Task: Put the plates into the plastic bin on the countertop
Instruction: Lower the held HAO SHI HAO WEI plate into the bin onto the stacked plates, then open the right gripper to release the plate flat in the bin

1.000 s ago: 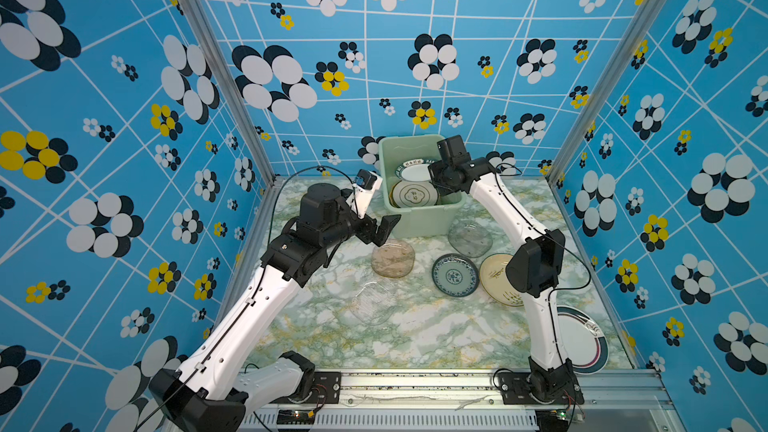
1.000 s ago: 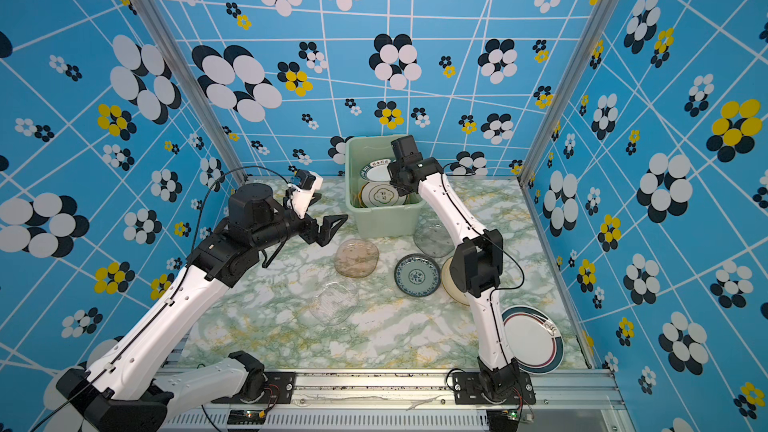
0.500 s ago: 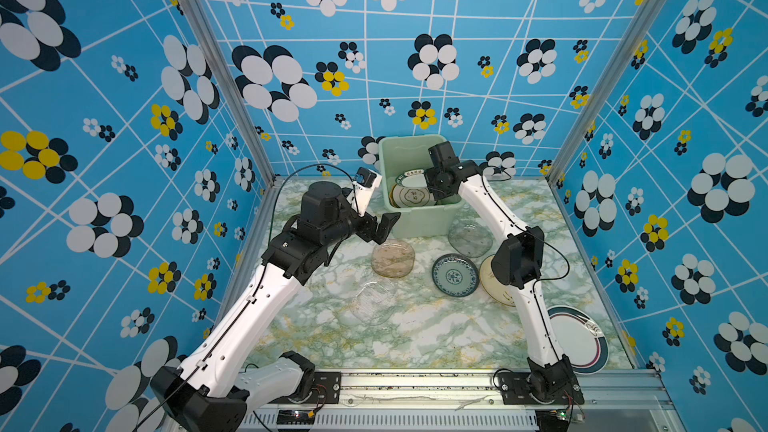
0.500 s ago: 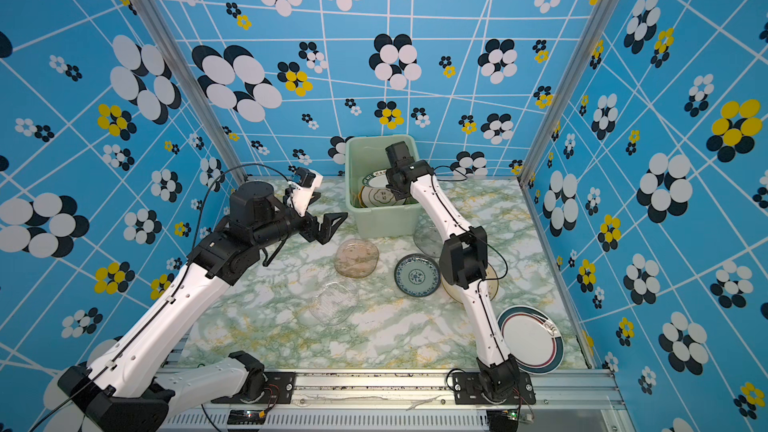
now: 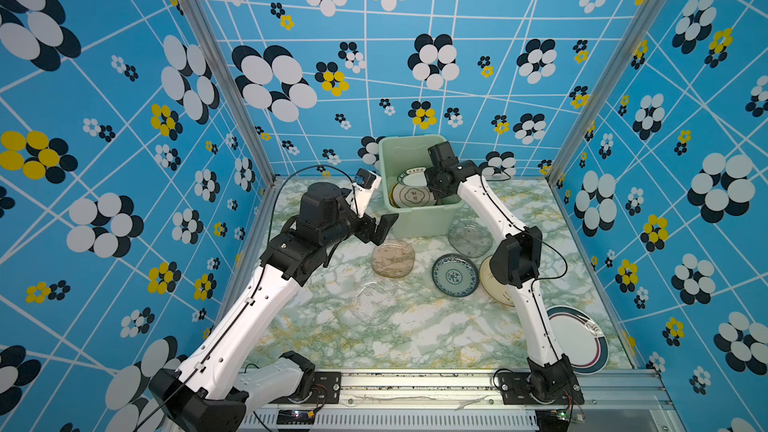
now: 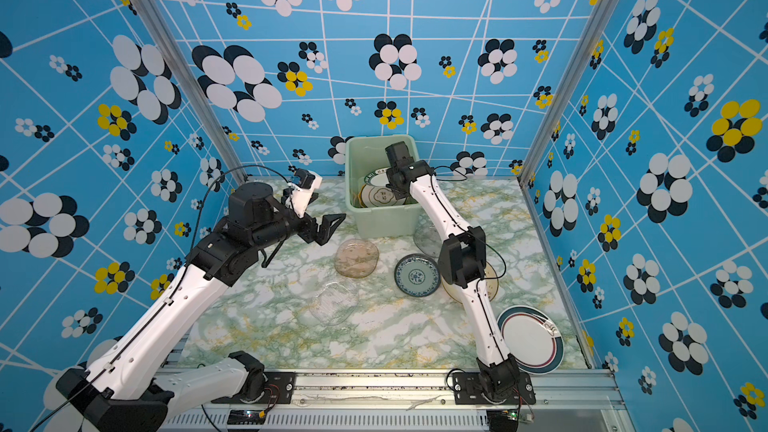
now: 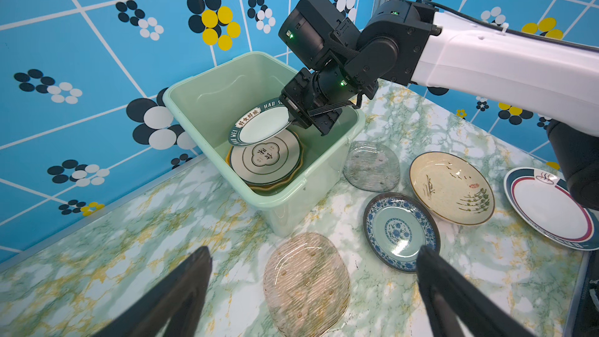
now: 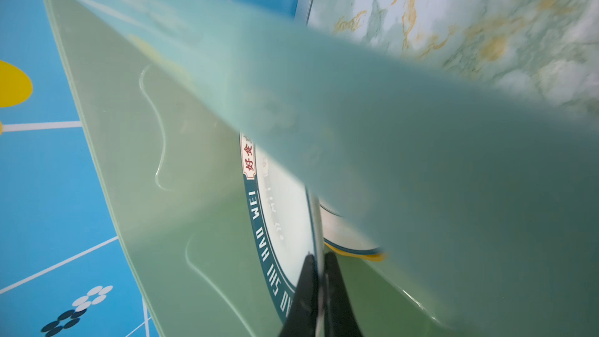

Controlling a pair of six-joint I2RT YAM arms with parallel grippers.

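Over the last second the right tool (image 7: 293, 115), clenched on the rim of the lettered dark-rimmed plate (image 7: 259, 123), has carried it a little further inside the mint plastic bin (image 7: 291, 202). The plate hangs tilted just above the cream emblem plate (image 7: 265, 157) under it, so release looks close. The left tool (image 7: 312, 252) waits released over the brown glass plate (image 7: 306, 283), with the blue-patterned plate (image 7: 400, 230) beside it on the worktop (image 7: 129, 254). The bin wall crowds the right tool's wrist.
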